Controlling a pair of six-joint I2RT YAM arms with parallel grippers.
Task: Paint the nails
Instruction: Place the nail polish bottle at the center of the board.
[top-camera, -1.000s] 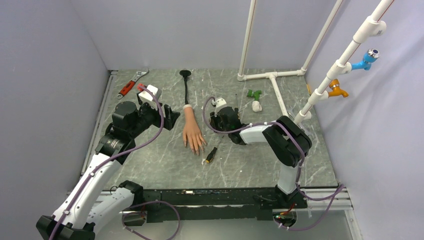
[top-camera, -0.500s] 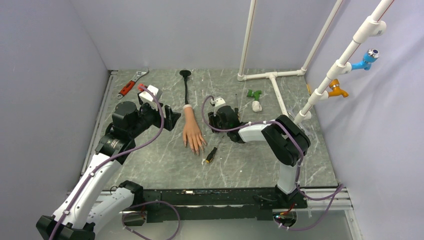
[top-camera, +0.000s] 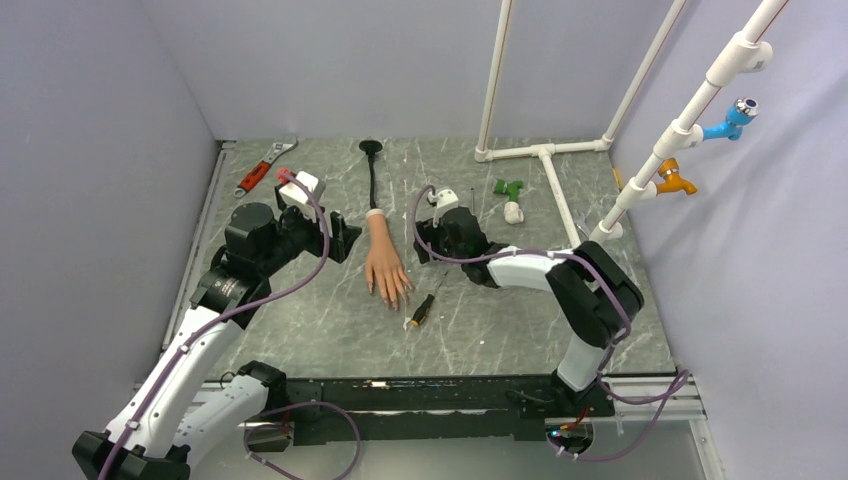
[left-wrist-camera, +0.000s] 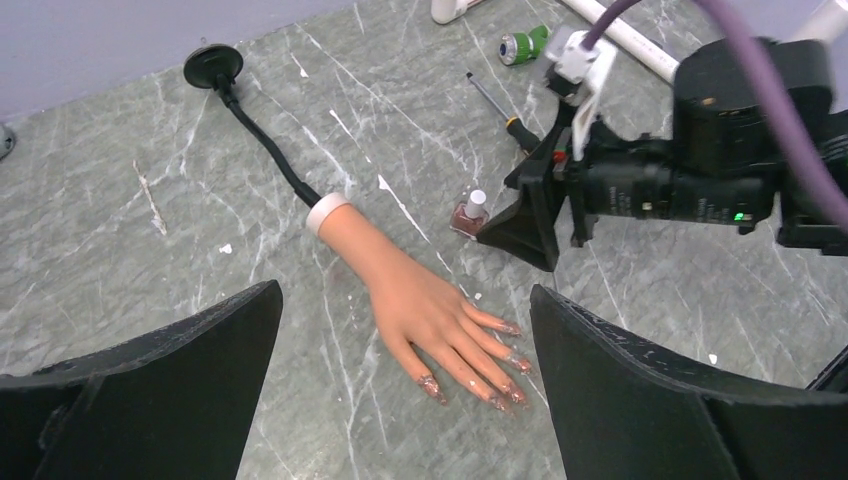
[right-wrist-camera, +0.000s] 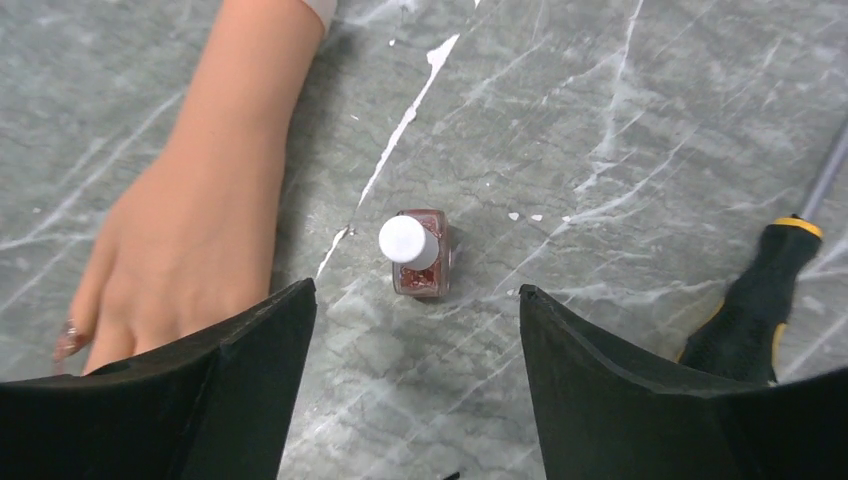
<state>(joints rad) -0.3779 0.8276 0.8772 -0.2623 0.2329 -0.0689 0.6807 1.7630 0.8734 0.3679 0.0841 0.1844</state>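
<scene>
The peach mannequin hand (top-camera: 384, 262) lies flat mid-table, its black stalk (left-wrist-camera: 262, 140) running back. The nails (left-wrist-camera: 514, 392) point toward me and carry a glittery reddish coat; one nail (right-wrist-camera: 68, 340) shows at the left edge of the right wrist view. A small bottle (right-wrist-camera: 418, 255) of red glitter polish with a white cap stands upright just right of the hand. My right gripper (right-wrist-camera: 416, 288) is open, the bottle free just beyond its fingertips. Left of the hand, my left gripper (left-wrist-camera: 405, 290) is wide open and holds nothing.
A black-handled screwdriver (right-wrist-camera: 760, 300) lies right of the bottle. A small black-and-yellow tool (top-camera: 422, 310) lies near the fingertips. A red wrench (top-camera: 262, 168) is at the back left. White pipes (top-camera: 545, 152) and a green fitting (top-camera: 510, 187) are at the back right.
My right gripper has gone from shut to open, and the polish bottle now stands free on the table. The right arm has shifted slightly. The left arm has stayed put.
</scene>
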